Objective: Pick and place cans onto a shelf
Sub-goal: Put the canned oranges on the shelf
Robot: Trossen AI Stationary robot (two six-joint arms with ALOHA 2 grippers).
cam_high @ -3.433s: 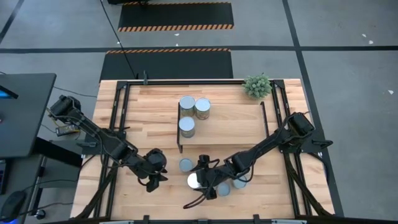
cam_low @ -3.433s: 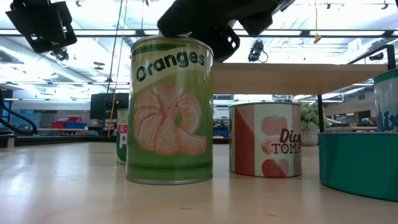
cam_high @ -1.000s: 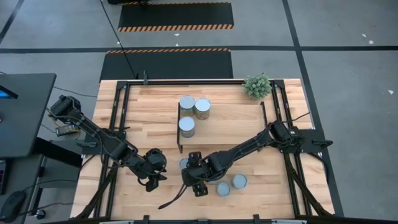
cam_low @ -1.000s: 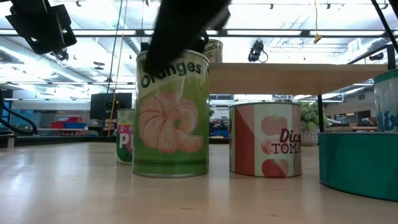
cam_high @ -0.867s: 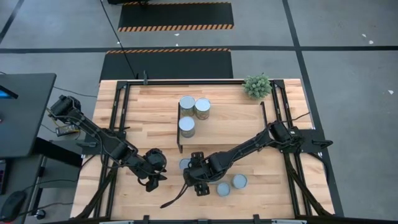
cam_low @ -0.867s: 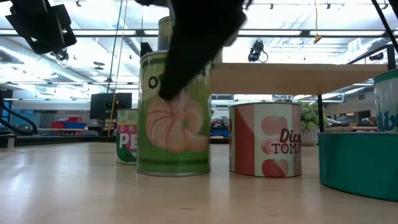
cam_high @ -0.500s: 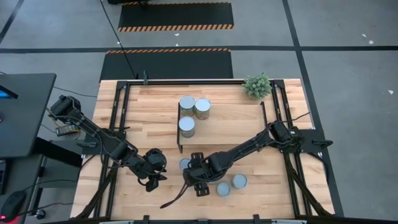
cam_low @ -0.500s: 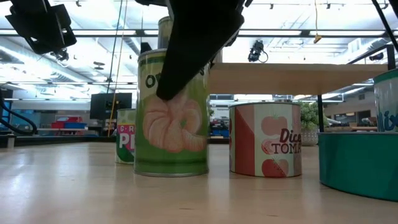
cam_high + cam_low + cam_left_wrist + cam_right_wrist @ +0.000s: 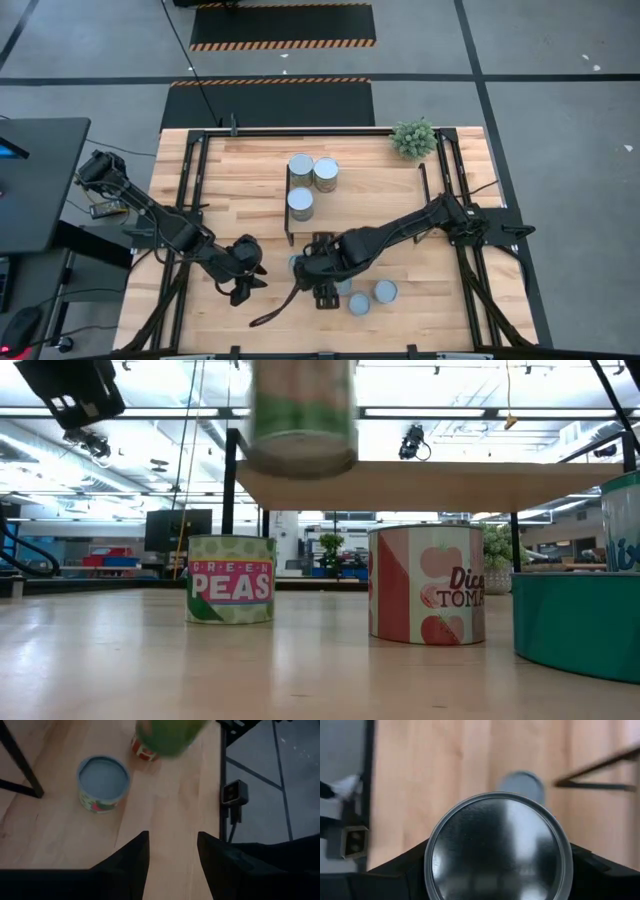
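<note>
A green can (image 9: 300, 415) labelled with oranges hangs in the air in front of the shelf (image 9: 450, 485), with my right gripper (image 9: 322, 268) shut on it. Its silvery top (image 9: 497, 850) fills the right wrist view. A green peas can (image 9: 231, 580) and a tomato can (image 9: 425, 582) stand on their bases on the table. Three cans (image 9: 301, 203) stand on the shelf's left part (image 9: 370, 205). My left gripper (image 9: 172, 852) hovers open over bare wood to the left of the lifted can, holding nothing. My right gripper pinches the oranges can between its two fingers, which stand on opposite sides of the can's wall just below the top rim (image 9: 429, 866). The fingers (image 9: 400, 872) come from above, pointing steeply down. The can hangs upright, lifted clear of the table.
Two more cans (image 9: 358, 303) (image 9: 385, 291) stand near the table's front edge, right of my right gripper. A teal can (image 9: 575, 615) shows at the low view's right. A small green plant (image 9: 413, 138) sits at the far right corner. The shelf's black leg (image 9: 597, 775) is close by.
My right gripper has risen with the oranges can. The can stood on the table a second ago, slid a little and rocked, and now hangs clear, level with the shelf board. The peas can behind it has come into the low view.
</note>
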